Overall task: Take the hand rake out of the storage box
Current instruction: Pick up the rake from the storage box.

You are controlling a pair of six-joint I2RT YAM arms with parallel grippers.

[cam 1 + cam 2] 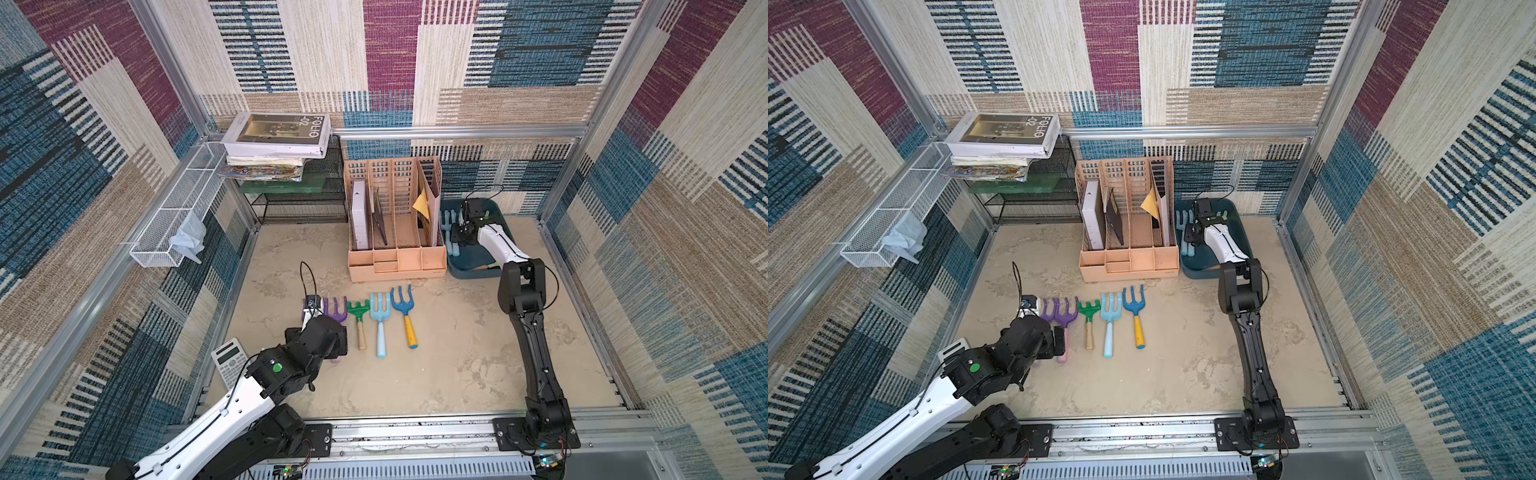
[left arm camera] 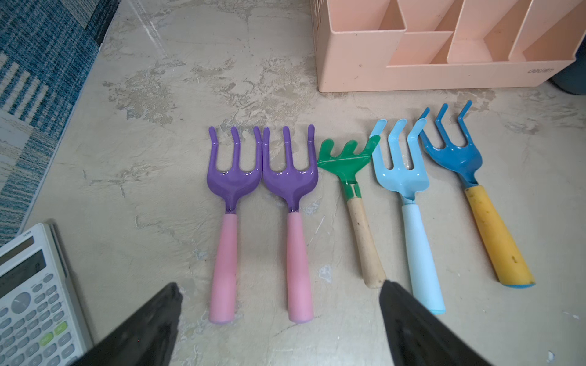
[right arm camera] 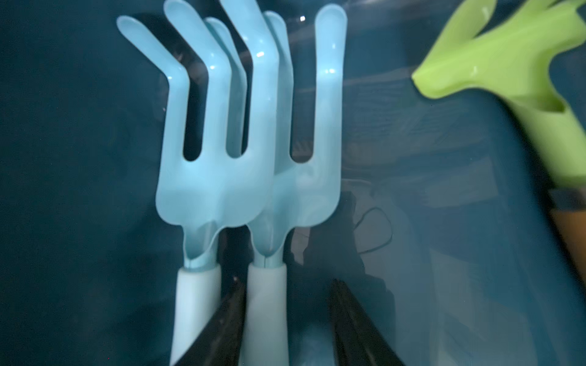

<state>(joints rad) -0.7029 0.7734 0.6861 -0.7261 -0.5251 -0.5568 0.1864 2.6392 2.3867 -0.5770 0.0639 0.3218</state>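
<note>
Top views high, looking down, wrist views close, right inside storage box (image 3: pixel 95 190)

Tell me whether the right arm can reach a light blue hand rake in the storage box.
Probably yes: the right pincer is inside the storage box, jaws straddling one light blue hand rake's handle, nothing blocking.

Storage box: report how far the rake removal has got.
Not done yet: a row of five rakes lies on the table outside the storage box. In hand: the right gripper is down in the box, jaws straddling one light blue rake at its handle, a gap on one side, so not yet clamped. Left: that rake, a second light blue rake and a lime-green rake are all in the box.
</note>
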